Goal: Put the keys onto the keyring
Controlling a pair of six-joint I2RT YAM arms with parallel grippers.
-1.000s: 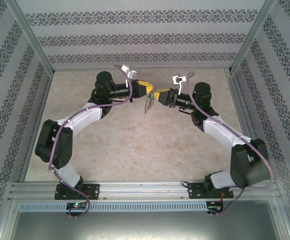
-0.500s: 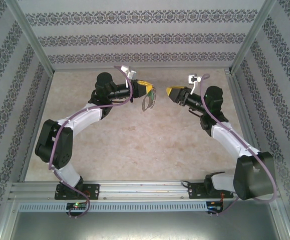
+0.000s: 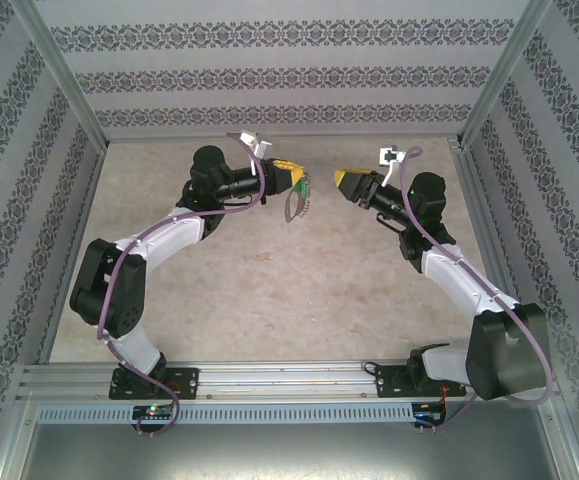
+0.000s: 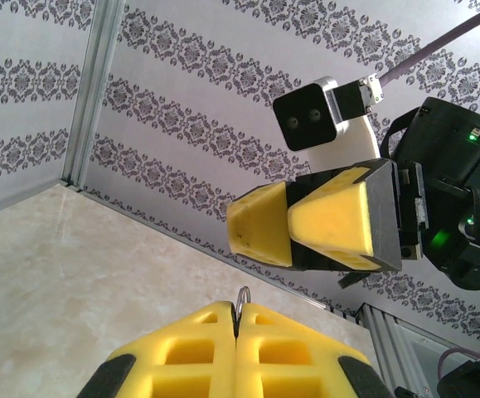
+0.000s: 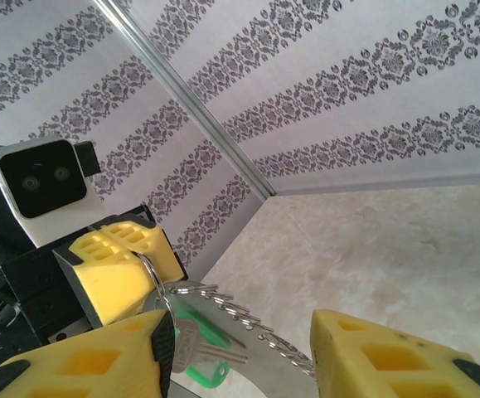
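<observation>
Jaws of the left gripper point(image 3: 299, 183) are squeezed shut on the keyring point(image 3: 294, 205), up in the air near the table's point(image 3: 269, 290) far edge. Just beside it, the right gripper point(image 3: 341, 181) is open and empty. The green key point(image 5: 196, 352) looks hung on already, so little seems left.

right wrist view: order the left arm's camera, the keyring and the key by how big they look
1. keyring and camera: about alike. The keyring is partly hidden and nearer the lens, so they are not ranked.
2. key: clearly smallest, also partly hidden.
</observation>
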